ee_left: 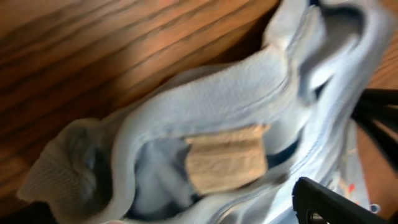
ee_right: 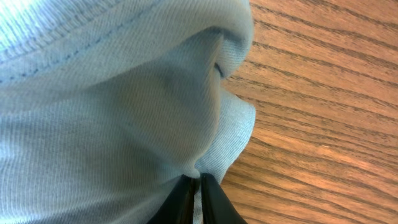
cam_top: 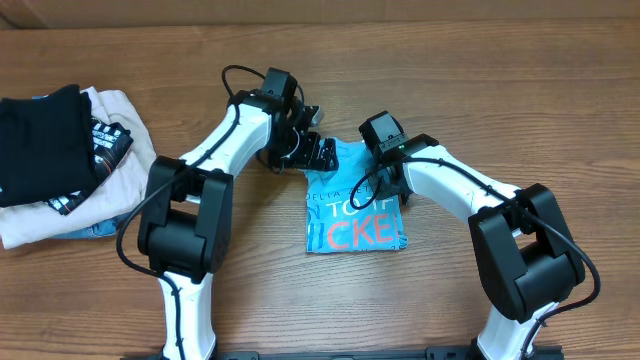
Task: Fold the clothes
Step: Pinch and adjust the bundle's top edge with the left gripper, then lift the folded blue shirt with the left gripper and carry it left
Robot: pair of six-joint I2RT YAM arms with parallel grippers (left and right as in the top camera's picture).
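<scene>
One sky-blue T-shirt [cam_top: 355,210] lies near the middle of the wooden table [cam_top: 500,80]. It is gathered into a rough rectangle, with white and coral-red lettering facing up on its near half. Two arms reach in over its far edge, one from each side. The left gripper [cam_top: 322,152] sits at the shirt's far-left corner with its jaws spread wide and released. In the left wrist view its dark fingers [ee_left: 329,199] stand apart over the rumpled collar, where one beige neck label [ee_left: 227,165] shows inside the ribbed band, and nothing is held between them. The right gripper [ee_right: 199,190] is at the shirt's far-right part. Its two fingers are clenched together, and a fold of the blue fabric is drawn down into the tips. The right arm's black gripper lies across the shirt's far-right corner in the overhead view and hides that part. Well apart, at the table's left edge, is one pile. It holds one black folded garment [cam_top: 45,135] lying on one cream garment [cam_top: 110,175], with a sliver of blue cloth [cam_top: 100,230] poking out at the near side.
</scene>
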